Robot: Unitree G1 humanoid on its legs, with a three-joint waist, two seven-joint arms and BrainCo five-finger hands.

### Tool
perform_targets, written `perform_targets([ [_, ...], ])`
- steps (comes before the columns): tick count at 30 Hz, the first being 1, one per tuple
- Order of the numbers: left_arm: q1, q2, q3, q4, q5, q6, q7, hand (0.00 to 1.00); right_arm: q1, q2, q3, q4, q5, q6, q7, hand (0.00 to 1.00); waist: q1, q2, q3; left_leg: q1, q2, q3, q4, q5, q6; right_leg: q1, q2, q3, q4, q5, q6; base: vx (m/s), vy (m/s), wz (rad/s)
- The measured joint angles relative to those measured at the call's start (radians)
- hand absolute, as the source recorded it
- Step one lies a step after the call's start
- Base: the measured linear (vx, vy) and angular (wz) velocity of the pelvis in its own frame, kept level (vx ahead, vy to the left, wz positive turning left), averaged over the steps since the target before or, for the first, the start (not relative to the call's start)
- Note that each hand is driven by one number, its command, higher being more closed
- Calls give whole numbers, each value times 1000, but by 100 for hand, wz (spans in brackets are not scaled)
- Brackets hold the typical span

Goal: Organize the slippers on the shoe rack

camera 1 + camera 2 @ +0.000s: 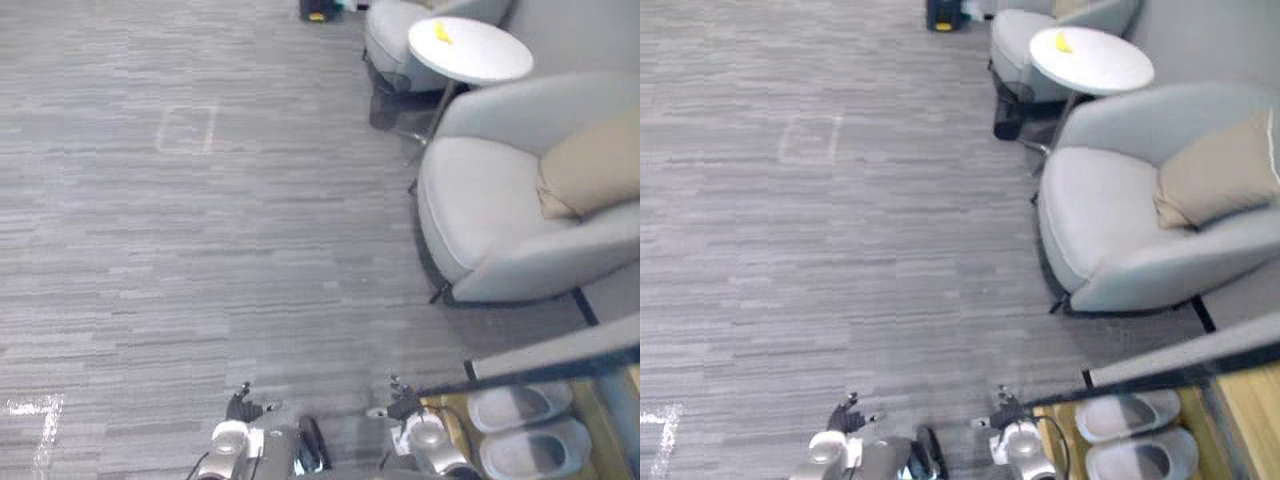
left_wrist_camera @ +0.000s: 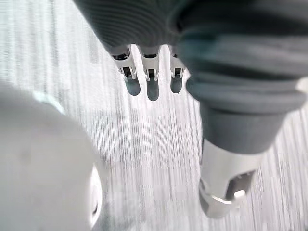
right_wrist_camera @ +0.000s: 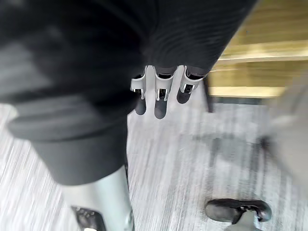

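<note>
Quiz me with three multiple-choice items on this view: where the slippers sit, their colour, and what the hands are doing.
1. The slippers sit: A on the shoe rack; B on the armchair; C on the round table.
2. Their colour: A red; B grey; C black.
3. The hands: A left hand and right hand both open, empty; B left holds a slipper; C right holds a slipper.
Answers: 1 A, they lie side by side on the wooden shelf; 2 B, pale grey all over; 3 A, fingers straight in each wrist view, nothing held.
</note>
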Motion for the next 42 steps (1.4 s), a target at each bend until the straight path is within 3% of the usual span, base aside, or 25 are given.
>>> perform_targets([
  [3,-9,-8,-1,1,0,0,0,0,-13,-7,1,-5,1,-2,0,0,-2,21,10,74,-12,-116,-90,26,1,-106,101,3,-238,-12,-4,320,84,109],
  [5,-16,-7,-2,3,0,-1,-1,0,-20,-5,1,-7,2,-2,1,0,-2,16,11,117,-35,-191,-163,46,0,-163,151,51,-437,55,3,345,37,122],
  [7,-17,-5,0,20,3,-1,-2,0,-25,1,1,-6,2,-1,1,0,1,3,13,168,-56,-253,-202,45,-3,-193,185,107,-544,153,-33,369,-13,103],
  [9,-4,3,15,29,7,-1,-1,0,-26,8,7,-8,2,-2,2,0,-2,-15,9,223,-73,-329,-200,15,-52,-213,226,73,-544,247,-117,593,-88,118],
  [10,-1,3,22,29,7,-1,-1,0,-22,6,9,-7,2,-2,3,0,0,-16,7,225,-76,-342,-185,6,-65,-208,237,52,-552,244,-181,646,-69,73],
  [11,4,-5,45,28,8,-2,-1,0,-31,-1,9,-8,2,-2,3,0,9,13,4,202,-53,-339,-125,-13,-90,-182,248,40,-580,238,-187,533,10,22],
  [13,20,-10,77,28,8,-1,-2,0,-46,6,24,-18,2,-6,4,0,8,19,6,117,-35,-296,70,-25,-119,-129,266,49,-658,228,-184,528,48,5],
  [14,13,-13,116,18,7,-1,-2,0,-44,6,45,-41,4,-1,3,0,7,23,25,15,1,-238,337,-24,-154,-53,270,58,-707,207,-176,412,40,24],
  [15,16,-17,133,-2,7,-2,-2,0,-26,7,48,-57,8,-1,3,0,10,21,36,-37,62,-165,534,-37,-156,9,276,53,-727,188,-166,506,24,27],
  [18,11,-19,181,-64,-3,-10,0,0,18,30,37,-85,42,-4,-9,0,48,-13,49,-191,257,-38,746,-78,-117,185,245,27,-783,132,-119,462,31,19],
  [21,-7,-17,198,-94,-6,-22,0,0,2,27,14,-80,46,-2,-14,0,62,-31,58,-369,270,-56,465,-59,-142,249,169,6,-796,91,-47,475,197,25],
  [22,-12,-18,205,-98,-7,-25,0,0,0,29,-3,-79,46,-1,-15,0,65,-30,61,-399,248,-86,319,4,-158,269,146,-7,-796,76,-17,565,340,34],
  [23,-11,-24,206,-108,-13,-29,0,0,0,27,-10,-74,46,-2,-16,0,71,-26,60,-390,213,-128,132,216,-182,300,126,-6,-797,51,33,687,401,38],
  [25,-22,-5,208,-107,-24,-31,3,0,-37,51,0,-35,45,-2,-13,0,73,-81,62,-376,161,-112,153,180,-125,312,97,35,-807,86,12,612,311,34],
  [26,-23,-6,218,-107,-35,-31,0,0,-41,56,0,-37,45,-4,-14,0,75,-83,63,-378,161,-113,180,162,-113,322,100,26,-806,112,12,549,235,12],
  [27,-25,-3,235,-108,-41,-29,1,0,-44,62,-1,-38,43,-12,-13,0,85,-84,59,-370,169,-109,258,121,-90,339,85,40,-761,165,53,545,256,-13],
  [29,-9,-5,233,-93,-41,-27,1,0,-42,70,-1,-41,38,-16,-11,0,89,-76,59,-286,178,-105,272,33,-92,291,49,87,-533,198,64,575,296,-30],
  [30,-9,3,226,-70,-41,-24,1,0,-37,76,-1,-40,38,-18,-8,0,85,-73,63,-215,173,-99,247,-28,-106,205,1,98,-274,204,46,553,218,-23],
  [31,-9,14,210,-48,-42,-19,1,0,-29,79,0,-39,38,-18,-3,0,74,-75,63,-154,169,-93,222,-48,-105,118,-17,98,-78,164,32,446,152,-16],
  [33,3,18,204,-30,-40,-9,1,0,-18,79,2,-39,38,-17,2,0,57,-72,64,-48,167,-80,143,-48,-107,57,-15,49,-2,103,12,283,34,-13],
  [35,20,15,204,-21,-39,-8,1,0,-10,73,6,-38,37,-18,3,0,44,-61,65,81,173,-37,42,-42,-116,-35,15,-65,-128,41,-37,456,22,-39],
  [37,12,13,196,-9,-37,-8,0,0,-13,67,8,-38,37,-18,3,0,35,-58,66,118,174,-21,6,-42,-116,-93,48,-99,-279,45,-47,446,-21,-17],
  [39,-3,0,177,1,-21,-7,0,0,-11,50,8,-44,36,-18,4,0,18,-46,74,184,174,-10,-66,-37,-127,-175,120,-105,-606,165,-57,481,-64,1],
  [40,-3,-1,176,2,-21,-7,0,0,-12,49,8,-43,36,-18,4,0,16,-46,74,188,174,-10,-70,-37,-129,-177,123,-104,-626,175,-58,366,-78,17],
  [42,7,3,144,6,2,-8,-1,0,-13,41,7,-42,34,-12,4,0,1,-63,65,288,150,-25,-105,-59,-199,-199,140,-43,-776,284,-77,638,-191,33],
])
